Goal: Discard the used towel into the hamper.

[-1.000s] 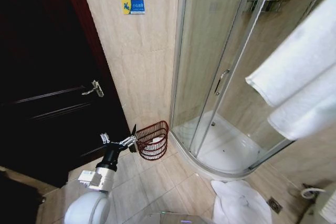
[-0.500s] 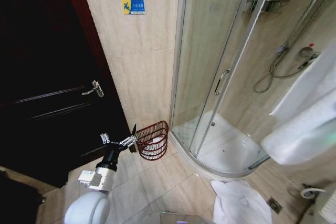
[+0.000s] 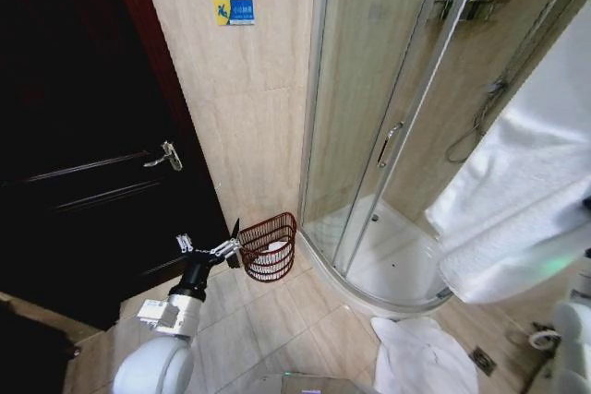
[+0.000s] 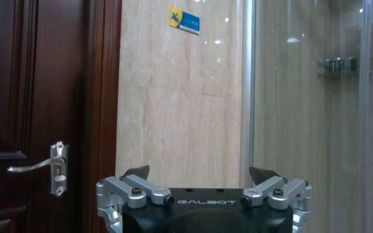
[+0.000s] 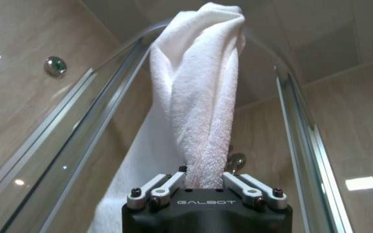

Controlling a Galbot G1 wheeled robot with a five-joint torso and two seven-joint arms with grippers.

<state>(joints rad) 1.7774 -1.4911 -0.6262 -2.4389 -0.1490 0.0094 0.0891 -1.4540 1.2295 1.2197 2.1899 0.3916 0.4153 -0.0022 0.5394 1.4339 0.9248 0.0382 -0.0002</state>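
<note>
The used towel (image 3: pixel 522 205) is white and hangs bunched at the right of the head view, in front of the shower glass. In the right wrist view my right gripper (image 5: pixel 204 180) is shut on the towel (image 5: pixel 196 92), which rises from between the fingers as a twisted roll. The hamper (image 3: pixel 271 246), a small reddish-brown openwork basket, stands on the floor against the tiled wall, with something white inside. My left gripper (image 3: pixel 212 248) is held out low just left of the hamper's rim, open and holding nothing. In the left wrist view its fingers (image 4: pixel 134 173) stand wide apart.
A dark wooden door (image 3: pixel 83 136) with a lever handle (image 3: pixel 166 156) is at the left. The curved glass shower enclosure (image 3: pixel 388 136) and its white tray (image 3: pixel 397 260) fill the right. Another white towel (image 3: pixel 420 357) lies crumpled on the floor tiles near my base.
The held towel has swung across the right of the head view, first dropping toward the right edge, then spreading back leftward and lower. The left arm and hamper have not moved.
</note>
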